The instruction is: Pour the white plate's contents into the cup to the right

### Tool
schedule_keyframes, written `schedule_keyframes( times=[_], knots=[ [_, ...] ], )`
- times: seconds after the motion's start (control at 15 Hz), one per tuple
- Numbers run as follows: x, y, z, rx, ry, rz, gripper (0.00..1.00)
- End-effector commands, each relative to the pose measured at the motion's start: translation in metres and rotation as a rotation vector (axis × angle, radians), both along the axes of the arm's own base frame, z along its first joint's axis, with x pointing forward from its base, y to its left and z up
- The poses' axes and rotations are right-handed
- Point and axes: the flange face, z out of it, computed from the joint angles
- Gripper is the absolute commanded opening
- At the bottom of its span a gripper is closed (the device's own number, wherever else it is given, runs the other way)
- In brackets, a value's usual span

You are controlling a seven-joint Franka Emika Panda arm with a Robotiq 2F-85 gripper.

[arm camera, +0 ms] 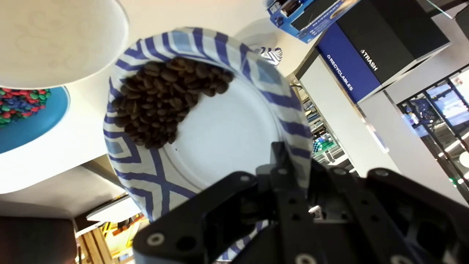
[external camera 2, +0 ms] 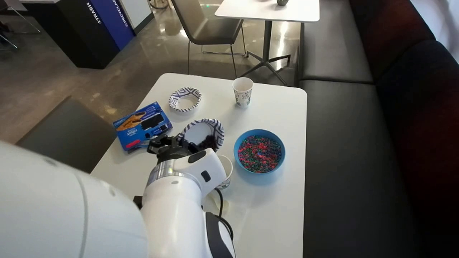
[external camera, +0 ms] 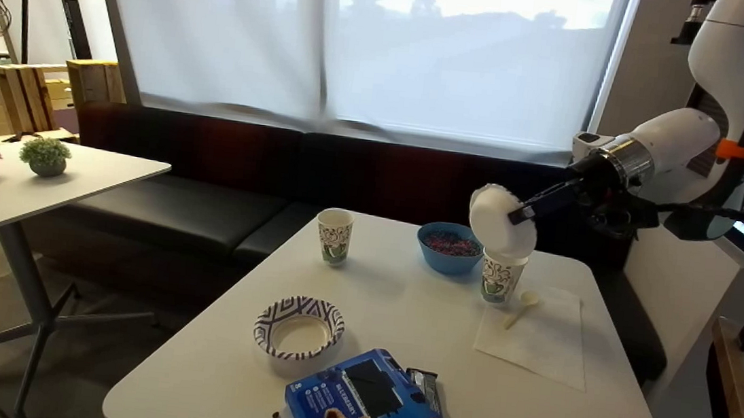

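My gripper is shut on the rim of the white plate, whose border has dark purple-blue stripes. In an exterior view the plate is steeply tilted, underside towards the camera, its low edge overlapping the mouth of the cup. The contents, dark brown beans, lie heaped against the plate's side nearest the cup in the wrist view. Another exterior view also shows the beans in the plate, and the arm partly covers the cup. The cup stands upright; its inside bottom cannot be seen in the exterior views.
Close beside the cup stands a blue bowl of coloured bits. Further off are a second printed cup, a striped-rim dish, a blue snack box and a wrapper. A spoon lies on a napkin.
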Motion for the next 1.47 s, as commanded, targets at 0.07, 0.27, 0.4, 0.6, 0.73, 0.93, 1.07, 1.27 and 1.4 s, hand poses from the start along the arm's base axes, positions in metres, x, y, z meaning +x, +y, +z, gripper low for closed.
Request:
schedule_keyframes(
  times=[0.07, 0.27, 0.4, 0.6, 0.73, 0.93, 1.07, 1.27, 1.4],
  knots=[
    [-0.019, -0.012, -0.009, 0.055, -0.036, 0.014, 0.02],
    [-0.026, -0.018, -0.011, 0.049, -0.044, 0.003, 0.02],
    [-0.028, -0.02, -0.012, 0.048, -0.049, 0.001, 0.02],
    [-0.028, -0.023, -0.013, 0.045, -0.051, 0.005, 0.02],
    [-0.028, -0.023, -0.013, 0.04, -0.053, 0.012, 0.02],
    [-0.028, -0.023, -0.012, 0.029, -0.066, 0.029, 0.02],
    [-0.028, -0.024, -0.011, 0.028, -0.074, 0.034, 0.02],
    [-0.029, -0.024, -0.01, 0.023, -0.094, 0.056, 0.02],
    [-0.031, -0.024, -0.01, 0.022, -0.104, 0.067, 0.02]
  ],
)
